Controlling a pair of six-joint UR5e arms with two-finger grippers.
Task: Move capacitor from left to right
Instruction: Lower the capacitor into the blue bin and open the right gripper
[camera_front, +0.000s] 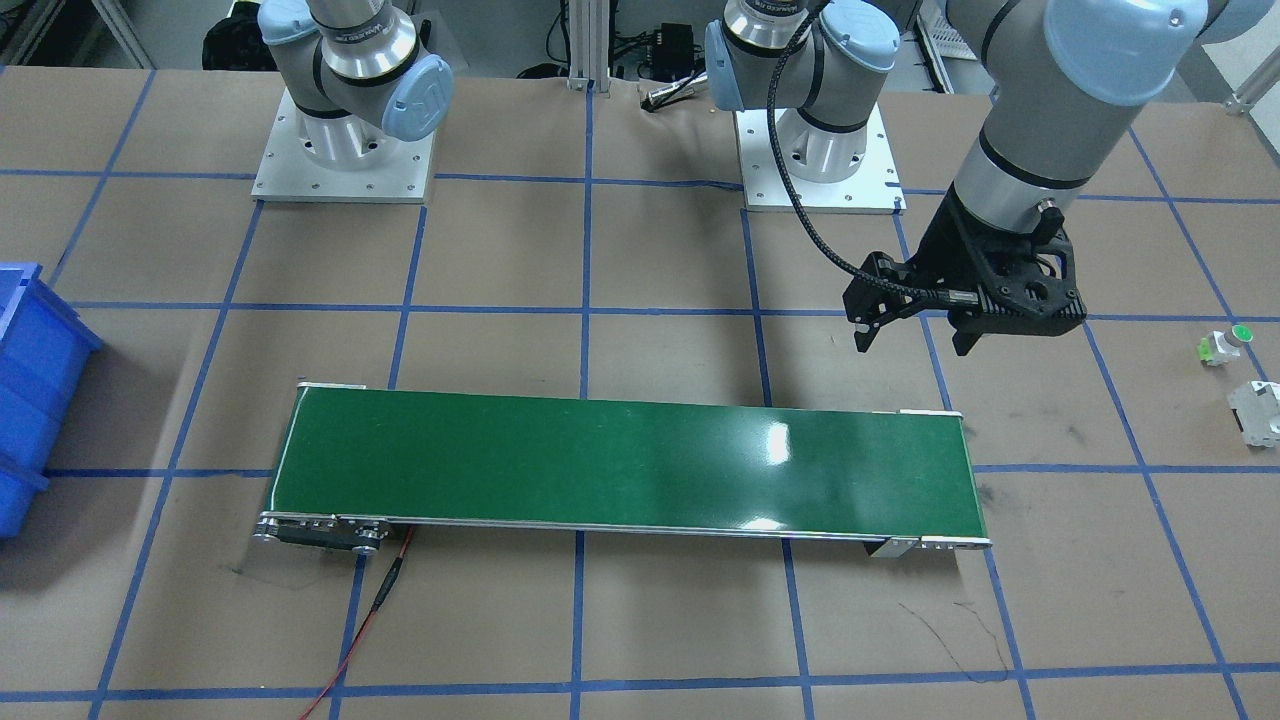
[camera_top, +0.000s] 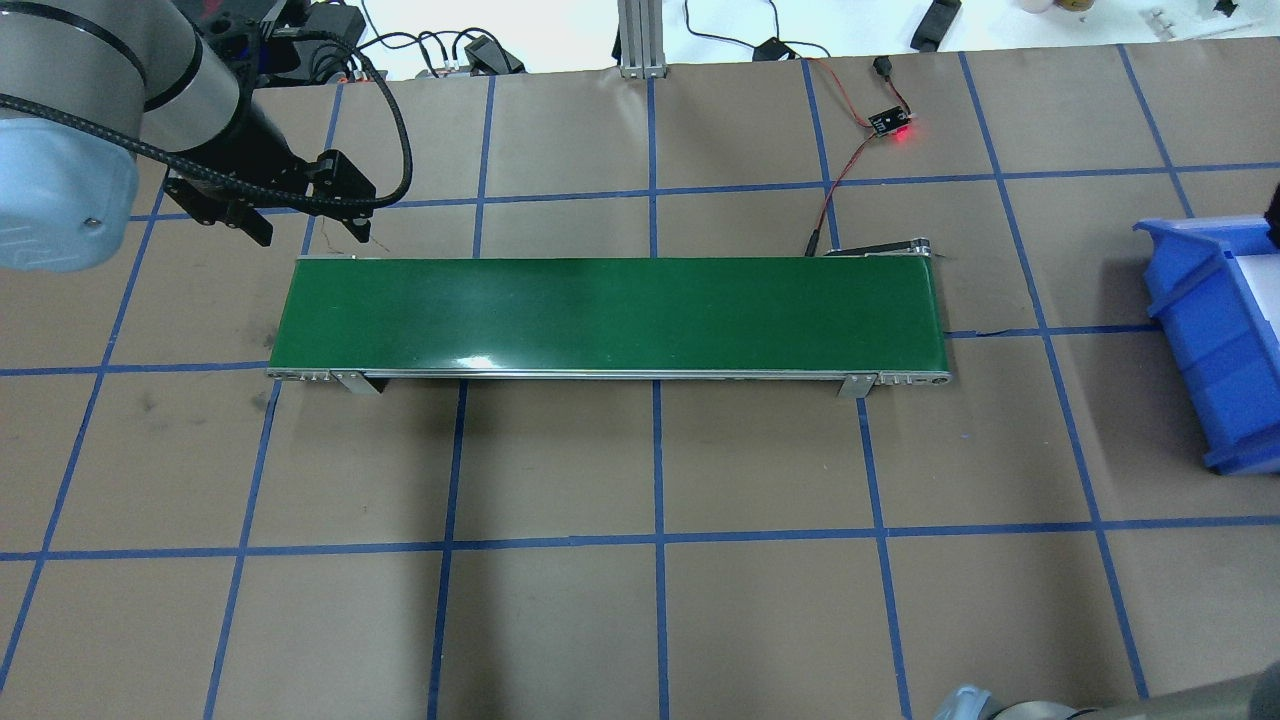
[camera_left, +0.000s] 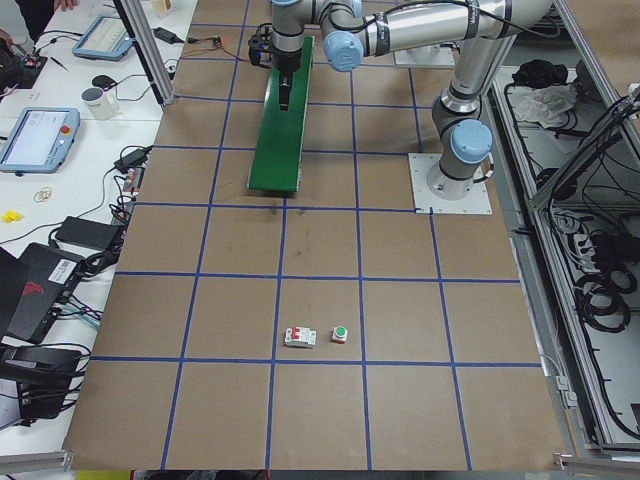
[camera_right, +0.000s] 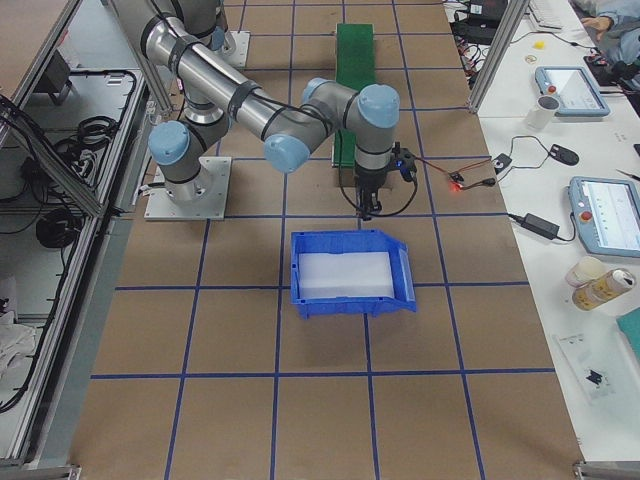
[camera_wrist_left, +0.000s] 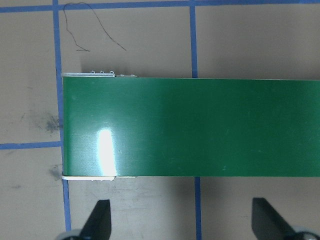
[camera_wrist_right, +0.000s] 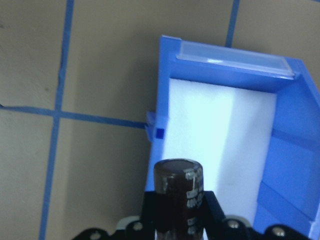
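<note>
The capacitor (camera_wrist_right: 177, 180), a dark brown-black cylinder, stands upright between the fingers of my right gripper (camera_wrist_right: 179, 212), which is shut on it. In the right wrist view it sits in front of the near rim of the blue bin (camera_wrist_right: 165, 100). In the exterior right view the right gripper (camera_right: 366, 203) hangs just beyond the bin (camera_right: 350, 270), on the conveyor side. My left gripper (camera_wrist_left: 182, 222) is open and empty. It hovers beside the left end of the green conveyor belt (camera_wrist_left: 200, 127) and also shows in the front view (camera_front: 915, 335).
The conveyor (camera_top: 610, 315) lies across the table's middle. A white part with a green cap (camera_front: 1228, 343) and a white-grey blocky part (camera_front: 1258, 410) lie on the table beyond the left arm. A sensor board with a red light (camera_top: 893, 125) and its wires lie behind the belt.
</note>
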